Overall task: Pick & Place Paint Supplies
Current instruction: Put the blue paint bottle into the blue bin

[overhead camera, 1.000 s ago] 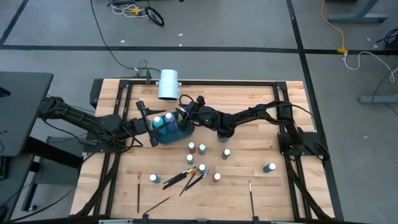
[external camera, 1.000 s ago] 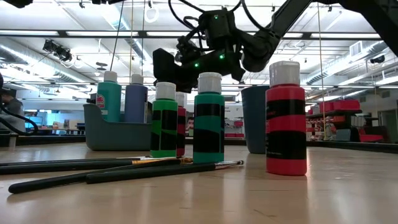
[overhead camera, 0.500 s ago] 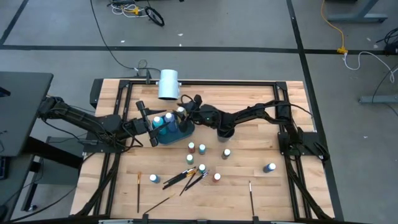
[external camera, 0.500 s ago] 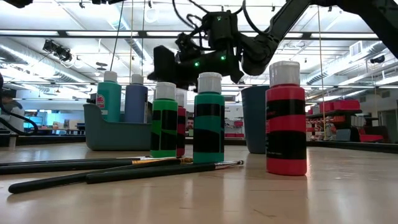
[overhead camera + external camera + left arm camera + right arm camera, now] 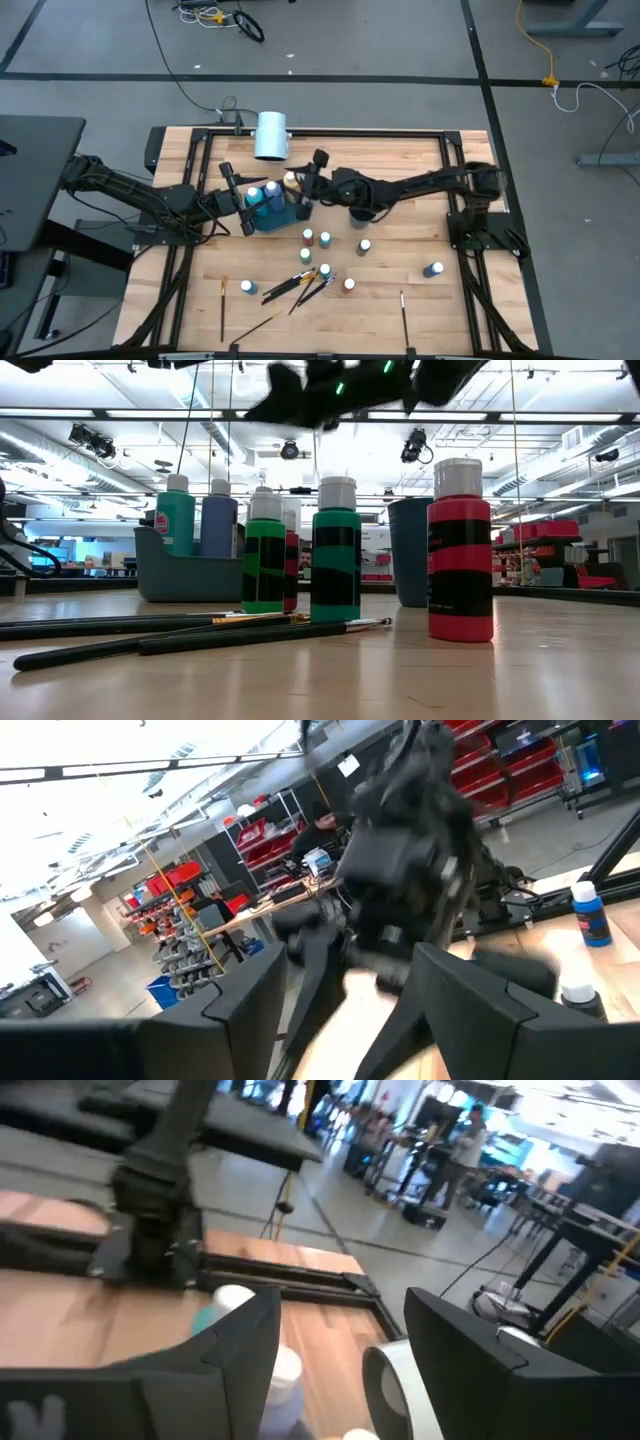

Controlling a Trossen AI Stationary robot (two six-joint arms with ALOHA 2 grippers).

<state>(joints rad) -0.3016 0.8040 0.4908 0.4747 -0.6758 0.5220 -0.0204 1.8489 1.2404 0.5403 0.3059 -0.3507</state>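
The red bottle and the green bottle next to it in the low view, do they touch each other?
Apart. In the low view, the red bottle and the green bottle stand upright with a clear strip of background showing between them.

My two arms are dark, near black, built from slim jointed links with thicker housings at the joints. From above, the left arm [image 5: 140, 200] shows bundled black cabling along its links and ends in long, thin, dark fingers; the right arm [image 5: 420, 186] looks the same, with a bulky dark wrist block. In the low view the right arm's wrist housing carries small green indicator lights [image 5: 340, 388]. Each wrist camera shows its own pair of broad, flat, matte-black fingers [image 5: 240, 1010] [image 5: 225, 1365] with angular, faceted edges. I see no markings or screws clearly.
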